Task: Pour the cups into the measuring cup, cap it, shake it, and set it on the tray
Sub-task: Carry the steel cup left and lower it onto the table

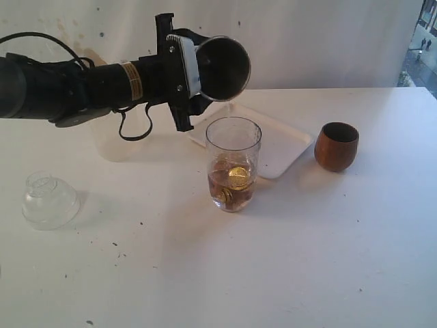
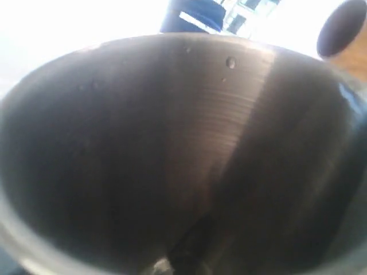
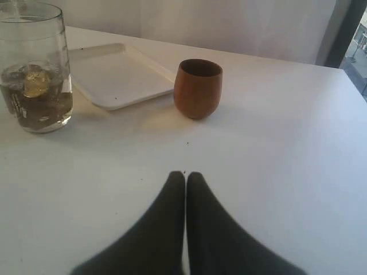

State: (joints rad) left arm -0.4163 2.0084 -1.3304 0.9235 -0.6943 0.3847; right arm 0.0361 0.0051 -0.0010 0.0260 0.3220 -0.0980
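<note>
1. At the far left of the exterior view, a clear domed lid (image 1: 48, 200) lies on the table (image 1: 307, 260), well apart from everything else.
2. A frosted tub (image 1: 116, 140) stands behind the left arm and is partly hidden by it.
3. The left pincer (image 1: 194, 72) is spread wide and clamped on the steel cup (image 1: 224, 68), gripping it near its base and holding it in the air.
4. The steel cup lies tipped on its side, its long axis close to level. Its mouth points right and toward the exterior camera, and the left wrist view looks into its dark inside.
5. The clear glass (image 1: 233, 164) stands upright on the table just below the steel cup's mouth and apart from it. It holds brownish contents with a gold round piece among them.
6. The white tray (image 1: 287, 147) lies flat just behind the glass, to its right.
7. The wooden cup (image 1: 336, 146) stands upright, mouth up, right of the tray and near its corner.
8. The right pincer (image 3: 185, 189) has its jaws pressed together on nothing. It hovers low over bare table, and the wooden cup and the glass stand ahead of it, well apart.
</note>
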